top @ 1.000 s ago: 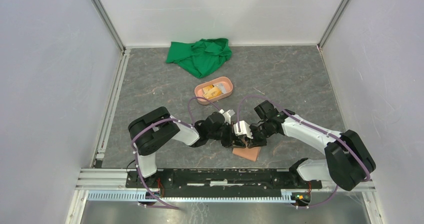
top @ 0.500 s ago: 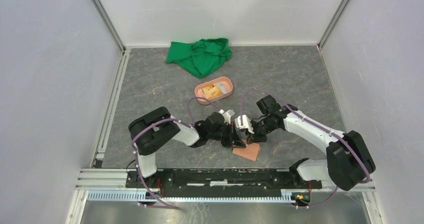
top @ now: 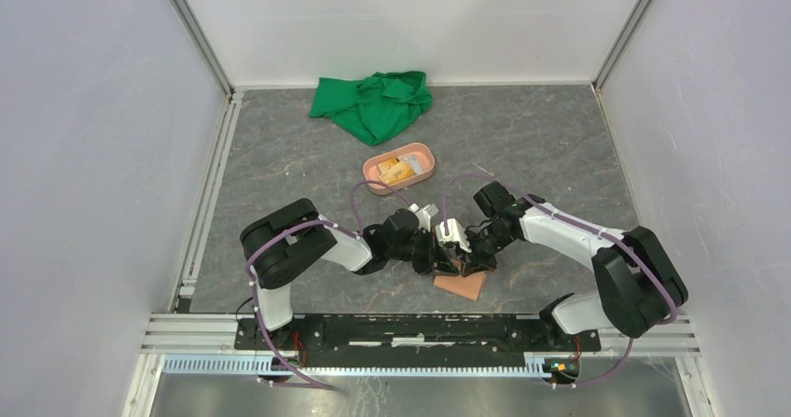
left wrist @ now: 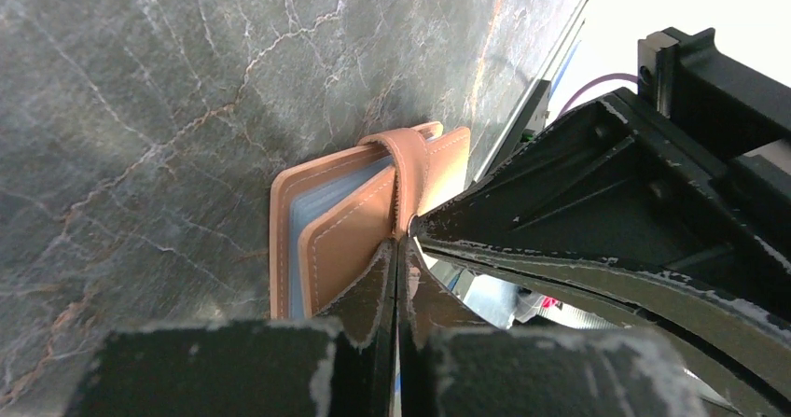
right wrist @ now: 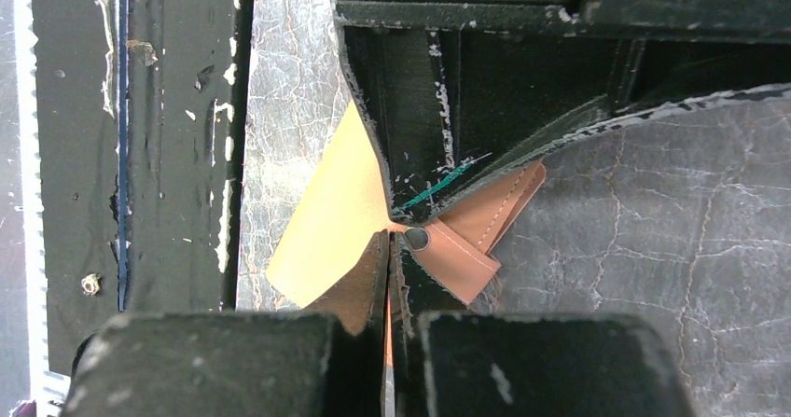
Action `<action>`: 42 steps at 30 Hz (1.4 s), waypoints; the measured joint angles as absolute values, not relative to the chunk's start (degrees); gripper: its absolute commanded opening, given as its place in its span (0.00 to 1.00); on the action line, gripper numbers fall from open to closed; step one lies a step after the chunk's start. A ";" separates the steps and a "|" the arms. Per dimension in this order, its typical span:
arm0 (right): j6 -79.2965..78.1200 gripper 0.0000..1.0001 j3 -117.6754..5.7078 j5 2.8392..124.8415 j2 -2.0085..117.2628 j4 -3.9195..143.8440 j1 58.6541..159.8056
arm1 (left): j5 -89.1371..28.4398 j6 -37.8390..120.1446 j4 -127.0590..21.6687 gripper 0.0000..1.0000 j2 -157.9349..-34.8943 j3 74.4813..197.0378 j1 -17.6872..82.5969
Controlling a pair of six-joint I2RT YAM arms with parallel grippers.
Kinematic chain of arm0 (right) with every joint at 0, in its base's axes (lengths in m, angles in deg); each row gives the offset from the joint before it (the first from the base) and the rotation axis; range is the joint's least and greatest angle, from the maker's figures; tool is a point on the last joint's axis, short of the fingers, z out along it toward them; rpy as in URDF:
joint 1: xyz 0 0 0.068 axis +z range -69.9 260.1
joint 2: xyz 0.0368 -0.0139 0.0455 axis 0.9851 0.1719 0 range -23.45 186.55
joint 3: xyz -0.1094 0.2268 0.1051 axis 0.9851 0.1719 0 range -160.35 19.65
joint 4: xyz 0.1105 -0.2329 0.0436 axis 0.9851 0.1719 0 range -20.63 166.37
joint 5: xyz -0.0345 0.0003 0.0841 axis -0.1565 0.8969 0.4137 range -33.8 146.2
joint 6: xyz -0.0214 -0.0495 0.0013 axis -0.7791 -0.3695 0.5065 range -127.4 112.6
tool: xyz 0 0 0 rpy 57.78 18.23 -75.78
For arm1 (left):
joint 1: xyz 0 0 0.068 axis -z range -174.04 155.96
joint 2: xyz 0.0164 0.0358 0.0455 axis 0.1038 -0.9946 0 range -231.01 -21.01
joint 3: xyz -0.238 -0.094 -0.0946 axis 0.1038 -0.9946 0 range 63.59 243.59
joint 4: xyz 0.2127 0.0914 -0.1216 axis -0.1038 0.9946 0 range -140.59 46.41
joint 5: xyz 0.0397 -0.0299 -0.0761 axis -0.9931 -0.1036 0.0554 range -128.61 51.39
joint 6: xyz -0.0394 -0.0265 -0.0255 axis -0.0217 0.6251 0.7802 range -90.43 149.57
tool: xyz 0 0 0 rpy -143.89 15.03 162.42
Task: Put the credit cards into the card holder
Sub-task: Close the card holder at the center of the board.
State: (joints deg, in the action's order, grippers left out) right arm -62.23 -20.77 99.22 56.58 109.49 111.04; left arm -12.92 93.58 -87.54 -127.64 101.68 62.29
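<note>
"What is being changed?"

"The right gripper [right wrist: 389, 244] has just been closed. The card holder [top: 464, 284], on the table [top: 560, 156], is being pinched by it and the left gripper [left wrist: 396, 249], maybe being opened."

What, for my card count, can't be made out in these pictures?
- Top external: card holder half covered by left gripper and right gripper; no cards visible.
- Left wrist: pale blue layer inside the holder; card or sleeve, unclear.
- Top external: pink tray contents too small.
</note>
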 measured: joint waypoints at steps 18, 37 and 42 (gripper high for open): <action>-61.64 0.01 -23.16 96.43 54.32 110.29 111.89 | -12.65 93.30 -88.07 0.02 -127.66 101.39 62.29; -61.64 0.01 -22.33 93.43 55.90 107.56 114.56 | -12.15 93.32 -89.75 0.02 -128.23 101.02 62.29; -62.43 0.00 -22.33 92.97 55.77 107.71 115.00 | -12.06 93.30 -89.81 0.02 -128.27 101.02 62.29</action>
